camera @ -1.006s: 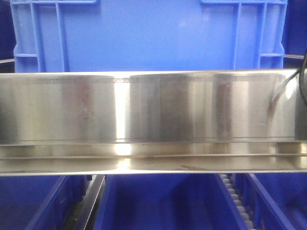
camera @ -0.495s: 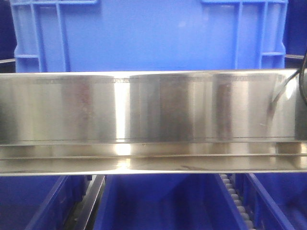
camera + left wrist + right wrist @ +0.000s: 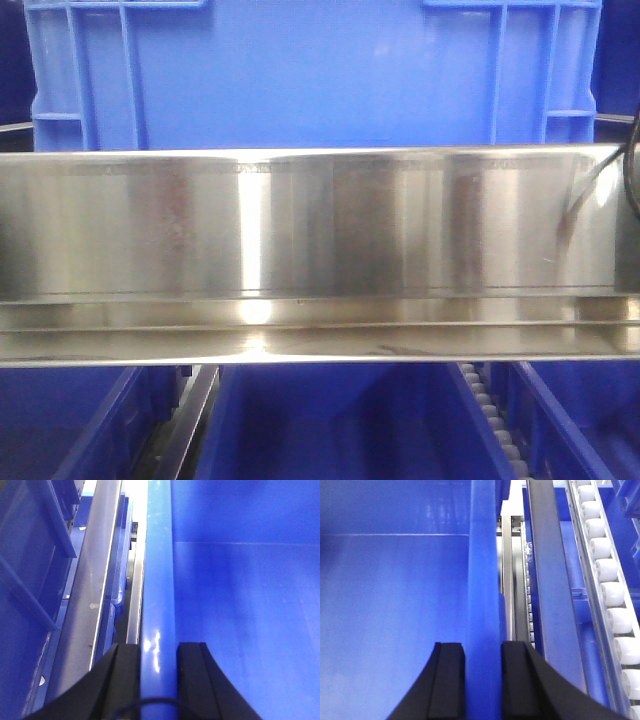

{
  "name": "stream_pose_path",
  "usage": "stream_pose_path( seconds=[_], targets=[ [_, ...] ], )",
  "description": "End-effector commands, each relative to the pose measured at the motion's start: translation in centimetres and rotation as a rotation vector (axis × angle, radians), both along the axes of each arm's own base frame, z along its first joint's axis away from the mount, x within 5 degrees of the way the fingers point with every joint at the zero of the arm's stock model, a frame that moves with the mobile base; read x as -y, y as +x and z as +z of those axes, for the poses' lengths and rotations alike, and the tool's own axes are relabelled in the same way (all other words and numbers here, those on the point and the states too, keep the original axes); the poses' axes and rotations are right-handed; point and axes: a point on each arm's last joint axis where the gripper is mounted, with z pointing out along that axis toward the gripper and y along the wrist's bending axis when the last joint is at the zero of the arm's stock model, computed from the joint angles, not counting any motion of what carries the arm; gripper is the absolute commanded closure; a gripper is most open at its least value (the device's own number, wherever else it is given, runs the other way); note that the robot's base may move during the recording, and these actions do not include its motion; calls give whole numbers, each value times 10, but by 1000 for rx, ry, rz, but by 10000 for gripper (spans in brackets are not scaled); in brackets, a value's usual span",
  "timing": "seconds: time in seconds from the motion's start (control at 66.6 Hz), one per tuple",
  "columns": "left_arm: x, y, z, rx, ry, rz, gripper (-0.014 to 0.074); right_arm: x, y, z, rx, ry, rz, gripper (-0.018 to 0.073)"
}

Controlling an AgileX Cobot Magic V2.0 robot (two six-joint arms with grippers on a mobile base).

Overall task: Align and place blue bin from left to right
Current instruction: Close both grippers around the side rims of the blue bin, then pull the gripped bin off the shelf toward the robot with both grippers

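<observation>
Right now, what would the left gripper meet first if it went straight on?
The wall of the blue bin: the left gripper straddles it, so pushing on likely rides further onto it; depth unclear.

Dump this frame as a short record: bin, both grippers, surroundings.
bin: blue bin, fills the upper front view, lower part hidden by a steel rail
bin interior: empty where the wrist views show it
left gripper: fingers straddle the left wall's rim, one inside, one outside; looks clamped
right gripper: same on the right wall's rim
beside bin: roller track to its right
below rail: lower bins, also blue
</observation>
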Motion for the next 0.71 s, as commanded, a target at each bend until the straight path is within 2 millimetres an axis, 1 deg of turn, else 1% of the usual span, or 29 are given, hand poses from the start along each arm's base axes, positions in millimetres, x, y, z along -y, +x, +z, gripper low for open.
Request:
stream_pose_path(
  seconds=[0.0,0.06,0.18,0.27,0.36,0.51,0.69],
  targets=[
    [3,-1,1,0,-17,-12,707,3,0,6,22,3,-5,634],
    [4,-2,0,-10,-24,-11,707,3,-1,9,24,4,-6,636],
    [2,-7,8,4,-32,-11,707,5,-5,14,31,11,-7,636],
    [0,-11,13,7,-34,-8,707,8,-10,22,47,29,-15,636],
    [-2,-17,22,23,-43,-8,707,12,-19,36,72,45,-15,636],
    [-2,-32,40,60,-60,-20,707,19,-37,59,117,76,-11,637],
    [7,-55,57,79,-69,-45,707,24,-55,74,118,118,-33,637]
  ],
)
